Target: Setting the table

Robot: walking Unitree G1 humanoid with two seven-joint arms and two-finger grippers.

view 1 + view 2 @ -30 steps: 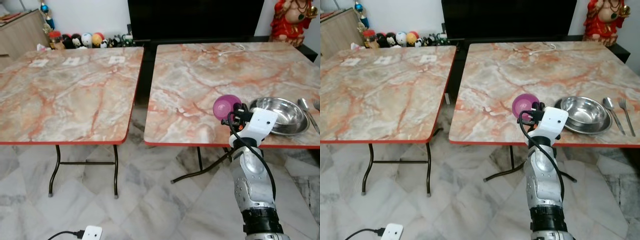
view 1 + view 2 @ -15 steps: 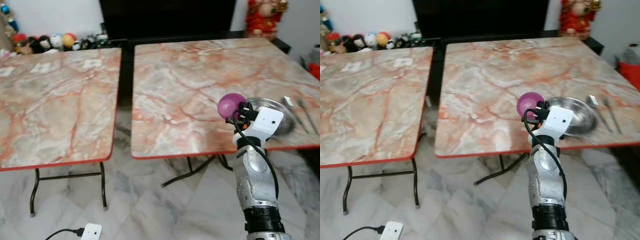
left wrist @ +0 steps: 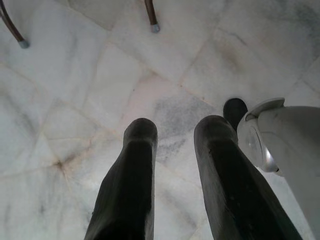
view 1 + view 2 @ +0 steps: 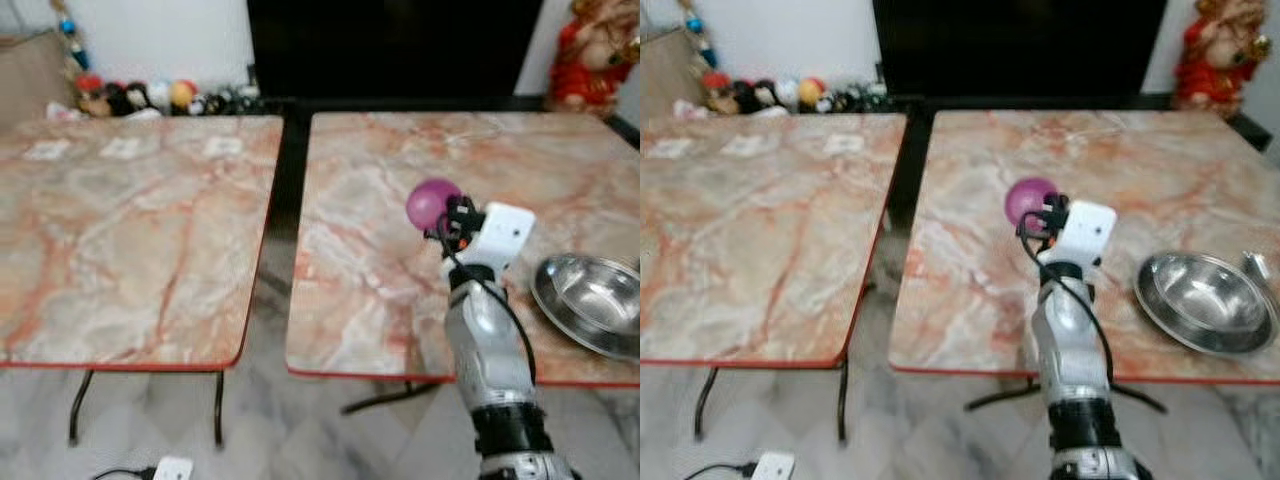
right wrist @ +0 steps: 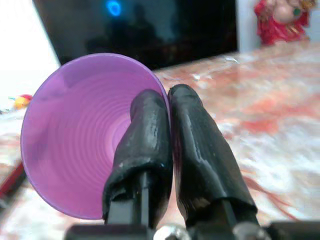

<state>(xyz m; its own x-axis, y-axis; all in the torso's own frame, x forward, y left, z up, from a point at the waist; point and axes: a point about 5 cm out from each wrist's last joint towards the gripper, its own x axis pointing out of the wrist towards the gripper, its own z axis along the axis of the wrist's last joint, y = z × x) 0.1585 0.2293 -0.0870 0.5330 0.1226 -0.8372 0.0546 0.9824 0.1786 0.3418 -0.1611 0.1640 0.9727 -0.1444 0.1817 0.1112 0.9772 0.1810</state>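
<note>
Even daylight; eye views motion-blurred, soft.

Both eye views are kinda blurry for us. The steel bowl (image 4: 592,302) gets chopped off by the frame edge, the little toys (image 4: 140,97) by the wall are too fuzzy to identify, and the purple cup (image 5: 85,135) rim's partly behind the right gripper (image 5: 167,107).

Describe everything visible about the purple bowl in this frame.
The purple bowl is small, round and looks like thin translucent plastic, with faint ridged rings inside. The right tool pinches its rim, one black finger inside and the other outside. It is held tipped on its side in the air above the right-hand marble-patterned table, left of the steel dish, touching nothing but the fingers. It appears empty.
</note>
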